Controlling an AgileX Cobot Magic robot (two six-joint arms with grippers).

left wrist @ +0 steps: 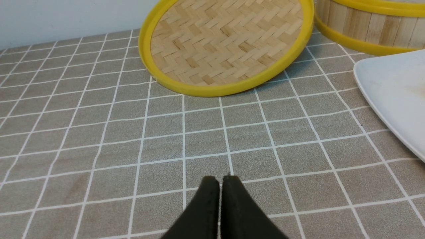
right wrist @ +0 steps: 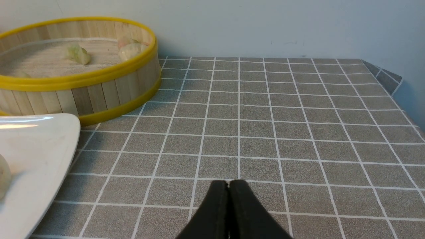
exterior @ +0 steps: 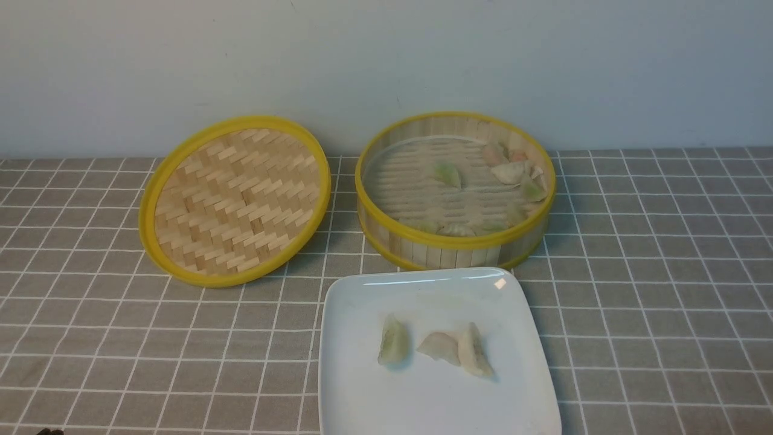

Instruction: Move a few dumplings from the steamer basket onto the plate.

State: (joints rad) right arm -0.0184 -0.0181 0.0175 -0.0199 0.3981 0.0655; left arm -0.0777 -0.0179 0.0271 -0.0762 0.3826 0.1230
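Left gripper (left wrist: 219,181): black tapered fingers pressed together, nothing between them, low over bare counter (exterior: 90,332), which wears a grey cloth of matte weave with a white grid. Next along, the lid (exterior: 235,199): flat disc of herringbone-woven bamboo strips in a smooth yellow rim, tilted, its far edge apparently propped against the wall. To its right, the steamer basket (exterior: 456,244): round, upright pale slat walls, slatted floor, glossy yellow rims top and bottom, uncovered. Dumplings still in the basket (exterior: 448,174): one green piece near the middle, a cluster of white, pinkish and green pieces at the right wall, more along the near wall; the count there is uncertain, as the rim hides part of them. Just in front of the basket, close to it but not clearly touching, the plate (exterior: 362,302): glossy white, square with rounded corners, shallow raised rim, faint smears on the glaze. Dumplings on the plate (exterior: 441,348): three, crescent-shaped, pleated, translucent; one greenish standing slightly apart at left, two pale ones touching at right. Right gripper (right wrist: 228,186): fingers fully closed, empty, over bare cloth well to the right of plate and basket. Judgement: three transferred reads as "a few", so the task looks complete or nearly so; both arms stand clear of the work area.
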